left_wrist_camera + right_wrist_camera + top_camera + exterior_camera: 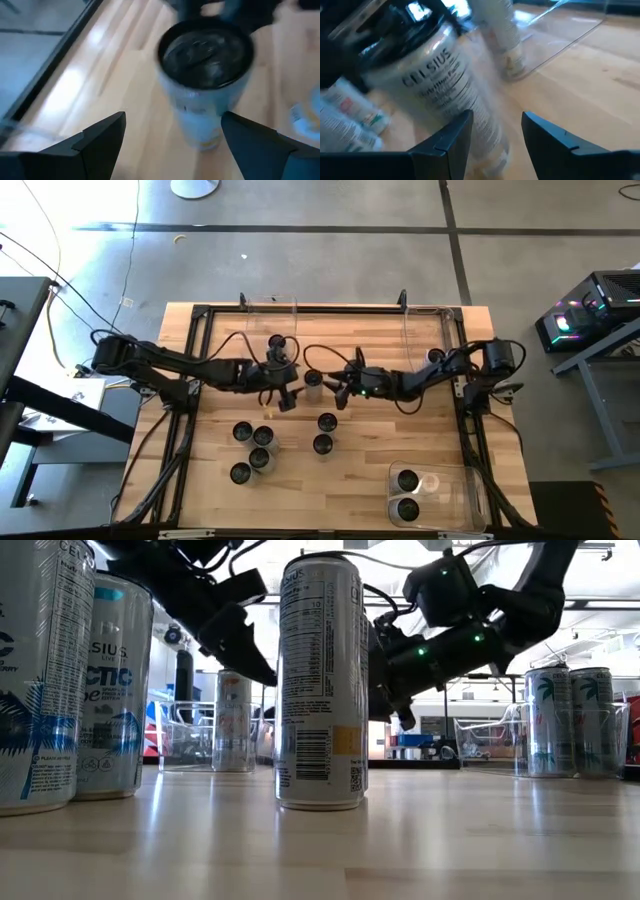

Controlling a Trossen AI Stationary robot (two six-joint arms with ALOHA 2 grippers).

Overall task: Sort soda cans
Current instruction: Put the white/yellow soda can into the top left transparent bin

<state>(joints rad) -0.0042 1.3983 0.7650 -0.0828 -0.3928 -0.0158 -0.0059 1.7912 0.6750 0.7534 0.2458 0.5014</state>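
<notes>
In the high view eleven soda cans (326, 421) can be counted, seven standing on the wooden table (350, 480) and four inside three clear plastic bins, beneath two dark robot arms (180, 365).

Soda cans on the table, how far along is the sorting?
Done: two soda cans stand in the near clear bin. In hand: a can in the right gripper; the left gripper is open before it. Left: about six loose cans.
</notes>
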